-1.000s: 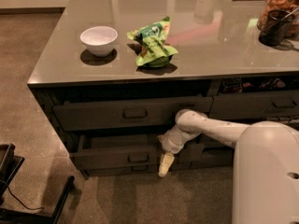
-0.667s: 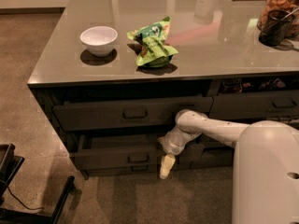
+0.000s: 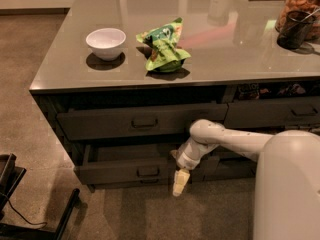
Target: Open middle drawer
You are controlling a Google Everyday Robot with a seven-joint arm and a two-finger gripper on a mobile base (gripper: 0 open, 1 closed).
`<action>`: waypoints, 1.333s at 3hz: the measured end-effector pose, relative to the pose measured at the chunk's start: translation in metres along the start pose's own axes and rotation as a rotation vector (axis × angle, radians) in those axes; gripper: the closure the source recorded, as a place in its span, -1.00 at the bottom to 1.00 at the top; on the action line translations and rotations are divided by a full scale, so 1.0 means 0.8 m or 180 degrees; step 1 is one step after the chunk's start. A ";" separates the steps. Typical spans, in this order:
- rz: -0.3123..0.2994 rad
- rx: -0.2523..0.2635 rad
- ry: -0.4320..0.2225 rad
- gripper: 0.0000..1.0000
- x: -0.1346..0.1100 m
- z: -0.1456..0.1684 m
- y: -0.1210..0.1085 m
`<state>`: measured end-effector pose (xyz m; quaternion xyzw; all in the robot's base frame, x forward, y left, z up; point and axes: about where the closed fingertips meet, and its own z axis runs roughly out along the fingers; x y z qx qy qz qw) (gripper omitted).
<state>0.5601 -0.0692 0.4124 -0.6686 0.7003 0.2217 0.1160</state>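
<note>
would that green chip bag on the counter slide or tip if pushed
The crumpled green foil snack bag looks puffed and light, so it would probably slide on the glossy grey countertop, not tip. Its creased foil likely deforms when squeezed. The gripper hangs low by the pulled-out dark drawer front.

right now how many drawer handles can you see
4: upper left handle, lower left handle, one just below it, far right handle. Arm may hide more. Gripper hangs beside the lower left one.
</note>
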 end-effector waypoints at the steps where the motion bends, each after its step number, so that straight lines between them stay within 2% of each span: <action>1: 0.0090 -0.0032 -0.0001 -1.00 0.006 -0.005 0.017; 3: 0.0368 -0.0111 -0.0049 -1.00 0.022 -0.013 0.059; 4: 0.0368 -0.0111 -0.0049 -1.00 0.022 -0.013 0.059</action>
